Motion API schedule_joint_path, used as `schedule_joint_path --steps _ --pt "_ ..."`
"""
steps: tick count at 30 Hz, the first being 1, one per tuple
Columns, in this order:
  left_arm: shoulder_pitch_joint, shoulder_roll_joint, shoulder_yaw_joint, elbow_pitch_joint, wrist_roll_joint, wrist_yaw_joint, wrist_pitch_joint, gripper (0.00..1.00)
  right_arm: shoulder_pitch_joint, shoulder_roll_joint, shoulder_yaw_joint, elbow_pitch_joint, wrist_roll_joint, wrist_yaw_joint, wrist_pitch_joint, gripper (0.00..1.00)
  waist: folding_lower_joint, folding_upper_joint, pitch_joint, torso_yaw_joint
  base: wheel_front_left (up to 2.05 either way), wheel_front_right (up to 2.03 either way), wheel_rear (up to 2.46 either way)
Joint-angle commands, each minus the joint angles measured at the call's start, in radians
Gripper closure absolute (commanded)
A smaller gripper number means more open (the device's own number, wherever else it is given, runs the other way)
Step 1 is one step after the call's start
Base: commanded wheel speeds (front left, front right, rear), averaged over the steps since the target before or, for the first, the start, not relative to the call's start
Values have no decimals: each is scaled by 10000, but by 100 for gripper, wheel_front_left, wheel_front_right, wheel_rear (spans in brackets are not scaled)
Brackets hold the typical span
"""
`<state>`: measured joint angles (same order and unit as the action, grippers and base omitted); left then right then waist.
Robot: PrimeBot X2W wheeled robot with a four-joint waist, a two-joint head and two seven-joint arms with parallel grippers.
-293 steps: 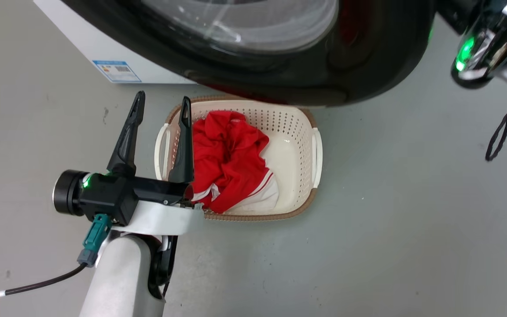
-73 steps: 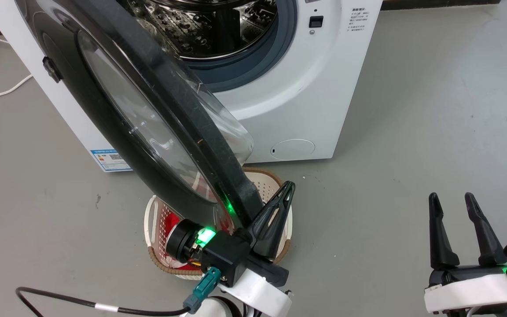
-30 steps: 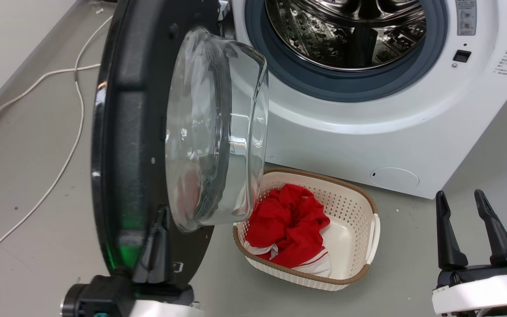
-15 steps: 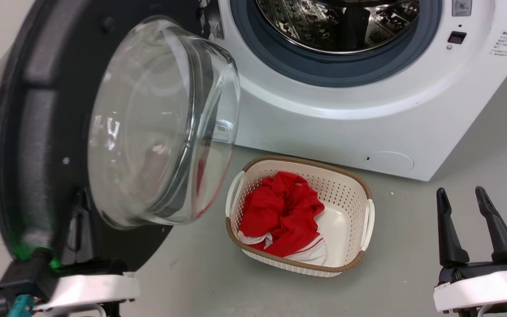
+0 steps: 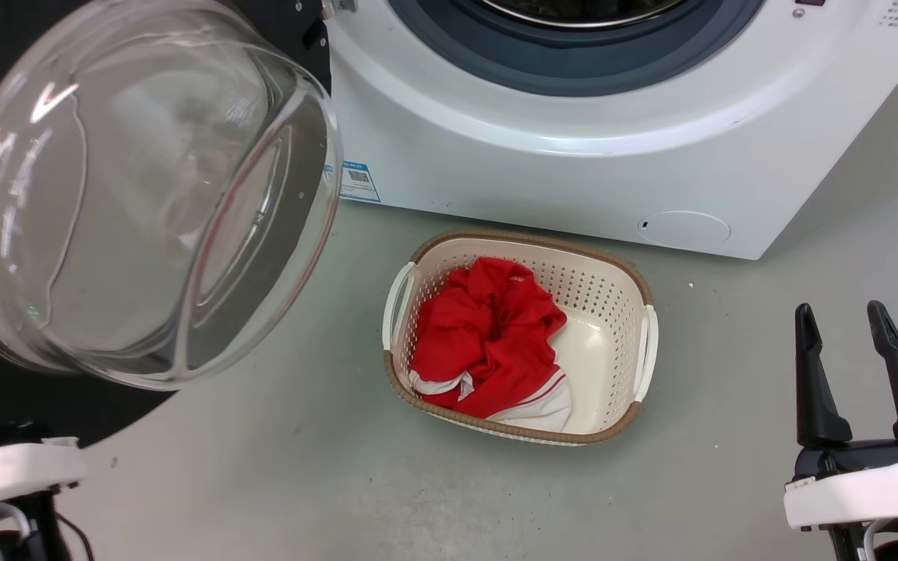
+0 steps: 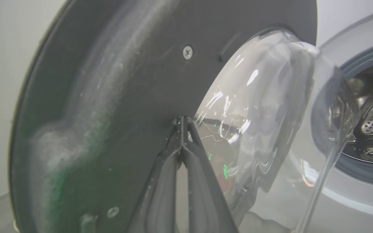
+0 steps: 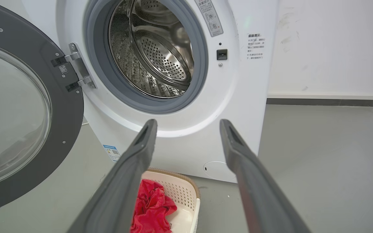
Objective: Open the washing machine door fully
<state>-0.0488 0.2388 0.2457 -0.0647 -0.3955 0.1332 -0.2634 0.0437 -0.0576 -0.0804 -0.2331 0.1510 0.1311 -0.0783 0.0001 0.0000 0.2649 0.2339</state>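
Looking at the big round glossy black washing machine door [image 7: 66, 106] with its bulging clear glass bowl [image 5: 145, 195]: it hangs on its hinges left of the grey-rimmed steel drum mouth [image 7: 151, 51], swung wide. Its lower rim sits apart from the cream perforated plastic basket [image 5: 589, 280] of red cloth [image 5: 488, 335]. There's bare grey floor [image 5: 730, 327] around my right pincer [image 5: 839, 308], which is spread open and holding nothing. My left pincer [image 6: 181, 120] has its tips pressed together at the door's dark inner face, gripping nothing. Half a second back the door was less open.
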Motion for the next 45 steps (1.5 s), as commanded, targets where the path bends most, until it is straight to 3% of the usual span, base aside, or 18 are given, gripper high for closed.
schedule_joint_path --steps 1,11,18,32,38,45 --pt "-158 133 262 210 -64 -23 -15 100 -153 -34 -3 -37 47 -7 -13 0 -1 0 86 1 0 0 0" --pt "-1011 577 1403 1580 -2 -602 -16 100 -466 -117 -17 -22 -36 -7 -21 0 -1 0 333 -19 0 0 0" --pt "-946 200 1370 1610 421 -773 -18 100 -367 -69 -17 165 -22 -7 -94 0 -1 0 91 -41 0 0 0" --pt "585 -603 -37 -603 1821 -808 83 100 -125 65 54 570 30 -7 -450 0 -1 0 -923 -333 0 0 0" --pt "767 -809 -1134 -1138 2211 -1096 470 100 -155 79 142 737 -33 -7 -476 0 -1 0 -1197 -789 0 0 0" --pt "527 -1124 -2352 -653 2315 -1563 804 100 -358 87 312 886 -151 -7 -484 0 -1 0 -1408 -1620 0 0 0"
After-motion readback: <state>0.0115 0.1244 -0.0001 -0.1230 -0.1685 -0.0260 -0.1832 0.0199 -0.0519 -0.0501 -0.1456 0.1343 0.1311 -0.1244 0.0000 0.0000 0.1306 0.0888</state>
